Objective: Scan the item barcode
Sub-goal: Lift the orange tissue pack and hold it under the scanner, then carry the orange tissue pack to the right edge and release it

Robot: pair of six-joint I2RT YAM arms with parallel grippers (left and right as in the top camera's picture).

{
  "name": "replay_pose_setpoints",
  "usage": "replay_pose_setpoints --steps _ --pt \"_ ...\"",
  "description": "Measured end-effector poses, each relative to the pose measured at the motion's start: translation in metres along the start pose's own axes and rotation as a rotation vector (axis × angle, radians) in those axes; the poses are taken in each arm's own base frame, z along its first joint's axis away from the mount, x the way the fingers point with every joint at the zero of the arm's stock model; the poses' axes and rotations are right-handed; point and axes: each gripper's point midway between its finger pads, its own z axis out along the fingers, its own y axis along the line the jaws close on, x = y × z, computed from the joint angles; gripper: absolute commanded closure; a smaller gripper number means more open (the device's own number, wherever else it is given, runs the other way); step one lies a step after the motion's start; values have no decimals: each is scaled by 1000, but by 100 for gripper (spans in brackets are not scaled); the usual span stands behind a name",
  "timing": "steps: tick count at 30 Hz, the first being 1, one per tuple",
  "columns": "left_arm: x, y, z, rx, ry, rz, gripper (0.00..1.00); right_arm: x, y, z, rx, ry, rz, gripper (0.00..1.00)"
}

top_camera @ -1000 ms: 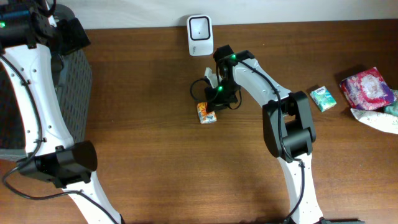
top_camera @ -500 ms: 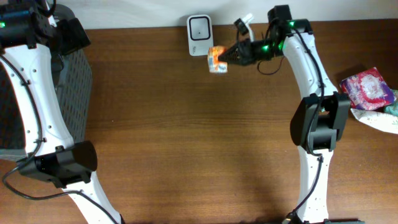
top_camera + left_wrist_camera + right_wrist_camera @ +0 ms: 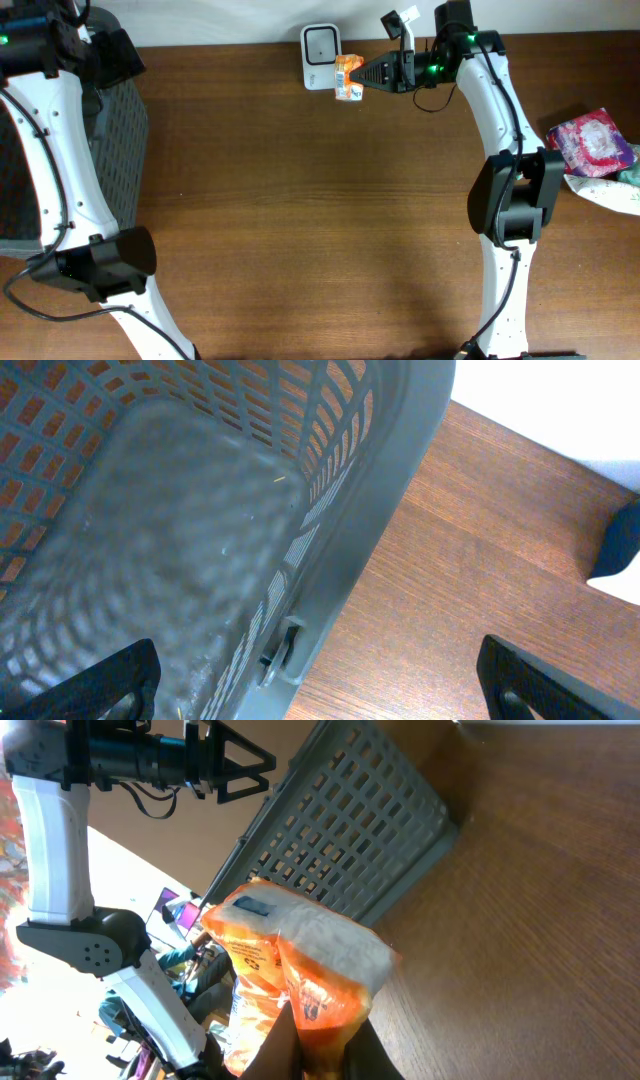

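While the right pincer clamps an orange packet at its tip, above the table beside the white scanner, the left pincer hangs wide open over a grey basket.

Wooden table: scanner, basket, packets

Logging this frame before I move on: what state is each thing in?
orange packet: clamped in the right fingers, off the table, beside the scanner.
scanner: upright at the table's far edge.
right fingers: shut on the orange packet.
left fingers: open, empty, above the basket.
basket: nothing in the part shown.
pink packet: lying on the table, untouched.
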Motion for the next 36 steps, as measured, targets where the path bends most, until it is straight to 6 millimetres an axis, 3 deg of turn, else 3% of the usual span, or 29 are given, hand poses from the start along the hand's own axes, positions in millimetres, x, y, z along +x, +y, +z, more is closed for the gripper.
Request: replay_pose_setpoints --steps 4,5,7,9,11,12,15,17,18,20,23,28,30,32,33,35,36 --pt "0 0 0 0 0 0 1 3 -9 0 51 14 43 96" --pt "0 0 0 0 0 0 1 6 -21 -1 126 32 90 96" --pt "0 0 0 0 0 0 1 26 -74 -7 470 103 224 96" --pt "0 0 0 0 0 0 1 31 -113 -10 760 142 203 96" --pt "0 0 0 1 -1 0 1 10 -142 -16 1020 121 52 96" --pt "-1 0 0 1 -3 0 1 -18 -151 -18 1151 81 -113 96" --pt "0 0 0 0 1 0 1 -84 -144 -9 1334 19 -541 96" --pt "0 0 0 0 -1 0 1 -107 -136 -2 1387 30 -736 96" --pt "-1 0 0 1 -3 0 1 -110 -139 0 1406 63 -810 96" --pt "0 0 0 0 0 0 1 -96 -169 2 1435 210 -938 96" --pt "0 0 0 0 0 0 1 -78 -194 6 1419 299 -972 96" --pt "0 0 0 0 0 0 1 -87 -188 20 1410 245 -1003 96" --pt "0 0 0 0 0 0 1 -98 -181 22 1405 108 -929 96" --pt "0 0 0 0 0 0 1 -103 -177 9 1403 -1 -801 96" --pt "0 0 0 0 -1 0 1 -109 -171 -9 1415 -51 -729 96" --pt "0 0 0 0 1 0 1 -119 -154 -65 1459 -147 -557 96" --pt "0 0 0 0 1 0 1 -119 -144 -110 1500 -202 -426 96"
